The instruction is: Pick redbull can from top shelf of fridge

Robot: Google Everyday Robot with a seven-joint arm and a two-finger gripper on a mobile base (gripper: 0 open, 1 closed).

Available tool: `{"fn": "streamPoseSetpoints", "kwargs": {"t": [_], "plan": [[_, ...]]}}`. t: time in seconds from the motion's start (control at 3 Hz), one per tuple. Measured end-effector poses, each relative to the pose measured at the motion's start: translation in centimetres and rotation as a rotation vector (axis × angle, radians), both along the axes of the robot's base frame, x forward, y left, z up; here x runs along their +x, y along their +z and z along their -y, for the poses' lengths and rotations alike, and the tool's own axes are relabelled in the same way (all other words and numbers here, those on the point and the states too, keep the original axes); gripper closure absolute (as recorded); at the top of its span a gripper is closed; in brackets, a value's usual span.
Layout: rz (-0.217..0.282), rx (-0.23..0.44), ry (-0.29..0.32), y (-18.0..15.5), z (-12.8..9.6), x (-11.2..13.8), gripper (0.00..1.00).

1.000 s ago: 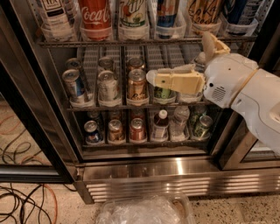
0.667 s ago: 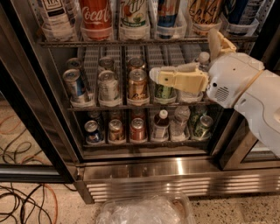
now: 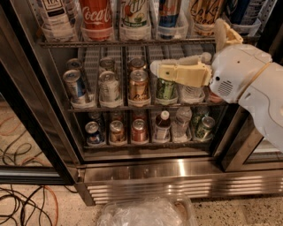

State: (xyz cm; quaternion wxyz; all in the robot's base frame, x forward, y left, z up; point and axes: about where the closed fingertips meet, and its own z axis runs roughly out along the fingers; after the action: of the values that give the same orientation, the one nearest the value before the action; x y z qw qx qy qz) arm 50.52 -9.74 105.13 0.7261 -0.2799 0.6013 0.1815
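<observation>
1. One redbull can (image 3: 169, 11) stands upright on the top shelf (image 3: 132, 43) of the fridge (image 3: 177, 170). Its long axis is vertical and its base is down on the rack. The picture's top edge cuts off its upper end.
2. It sits in a clear front holder, between a green-and-red labelled bottle (image 3: 132, 13) on the picture-left side and a gold can (image 3: 204, 13) on the other. A Coca-Cola bottle (image 3: 95, 13) stands one lane further left.
3. The gripper (image 3: 166, 69) hangs one rack lower, lying level and pointing picture-left across the front of a green can (image 3: 166, 89). It is below the redbull can and apart from it.
4. The pincer is wide open.
5. The white arm (image 3: 252, 84) reaches in from the picture's right side.
6. Cables (image 3: 22, 198) lie on the floor at lower left.
</observation>
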Motion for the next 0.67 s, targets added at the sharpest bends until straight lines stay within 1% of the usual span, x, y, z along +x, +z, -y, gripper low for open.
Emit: {"fn": "streamPoseSetpoints", "kwargs": {"t": [0.33, 0.67], "plan": [[0.011, 0.001, -0.007, 0.1, 0.4, 1.3, 0.0], [0.021, 0.018, -0.029, -0.5, 0.4, 3.4, 0.0]]}}
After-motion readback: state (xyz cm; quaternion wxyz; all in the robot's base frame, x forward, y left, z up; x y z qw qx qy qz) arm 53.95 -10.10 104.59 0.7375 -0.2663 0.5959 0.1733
